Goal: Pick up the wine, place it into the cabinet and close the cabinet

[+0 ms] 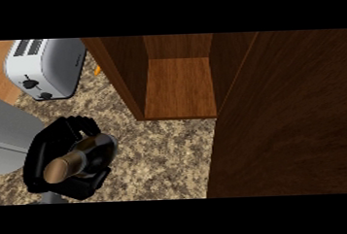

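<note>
Nearest, at the lower left, the robot's black left hand (54, 157) has its fingers curled round the dark wine bottle with a bronze cap (81, 158), held above the speckled brown granite counter (167, 153); the bottle's top points up toward the view. Right of it, the dark wooden cabinet door (288, 129) stands swung open. Farther back, the brown wooden cabinet (179, 87) shows its bare shelf. At the far left sits a silver toaster with black knobs (44, 65).

Even, soft light; the open cabinet (179, 84) door stays dark (faint sheen on the toaster (44, 65)).
</note>
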{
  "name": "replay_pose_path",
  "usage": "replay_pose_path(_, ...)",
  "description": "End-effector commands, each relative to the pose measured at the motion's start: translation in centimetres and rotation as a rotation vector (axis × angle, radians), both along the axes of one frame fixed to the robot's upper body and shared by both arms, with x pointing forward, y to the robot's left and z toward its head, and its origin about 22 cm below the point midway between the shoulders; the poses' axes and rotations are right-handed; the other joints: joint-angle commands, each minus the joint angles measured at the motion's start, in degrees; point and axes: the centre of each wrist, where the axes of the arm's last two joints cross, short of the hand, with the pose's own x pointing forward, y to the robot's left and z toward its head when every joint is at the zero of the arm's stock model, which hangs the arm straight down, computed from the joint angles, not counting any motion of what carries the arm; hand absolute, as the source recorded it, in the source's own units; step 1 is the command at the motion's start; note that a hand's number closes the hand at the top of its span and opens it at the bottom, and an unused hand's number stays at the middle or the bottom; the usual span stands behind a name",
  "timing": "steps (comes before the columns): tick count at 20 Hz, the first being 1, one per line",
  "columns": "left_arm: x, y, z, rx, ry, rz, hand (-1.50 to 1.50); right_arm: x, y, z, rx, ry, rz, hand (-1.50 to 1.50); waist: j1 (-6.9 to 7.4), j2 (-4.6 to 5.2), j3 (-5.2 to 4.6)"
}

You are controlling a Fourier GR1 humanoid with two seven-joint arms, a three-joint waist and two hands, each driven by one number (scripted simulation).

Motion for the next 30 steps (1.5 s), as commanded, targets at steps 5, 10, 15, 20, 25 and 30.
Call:
replay_pose_path(5,0.9,-5.5,5.1,-0.019,0.013,-0.090,1.50,-1.5,-1.3,1.4,0.028,-0.036,0.050,-1.50,-0.29,0.11,-0.01)
replay_pose_path(10,1.0,-10.2,8.0,-0.062,0.025,-0.126,1.50,-1.4,-0.2,0.9,0.038,-0.016,0.042,-1.50,-0.37,0.07,-0.02)
replay_pose_path(15,2.1,-13.0,7.4,-0.063,0.015,-0.113,1.50,-1.9,-1.6,0.7,0.046,-0.040,0.046,-1.50,-0.66,0.16,-0.01)
replay_pose_path(20,2.3,-16.4,8.4,-0.019,0.002,-0.052,1.50,-2.4,-0.8,0.6,0.056,-0.043,0.053,-1.50,-0.87,0.10,0.00)
replay_pose_path(25,2.9,-17.9,8.9,-0.014,0.015,-0.043,1.50,-2.6,-1.7,-0.1,0.052,-0.022,0.033,-1.50,-0.77,0.12,0.00)
replay_pose_path(30,4.5,-17.5,9.5,-0.017,0.017,-0.022,1.50,-2.1,-0.3,1.2,0.027,-0.033,0.044,-1.50,-0.33,0.13,-0.06)
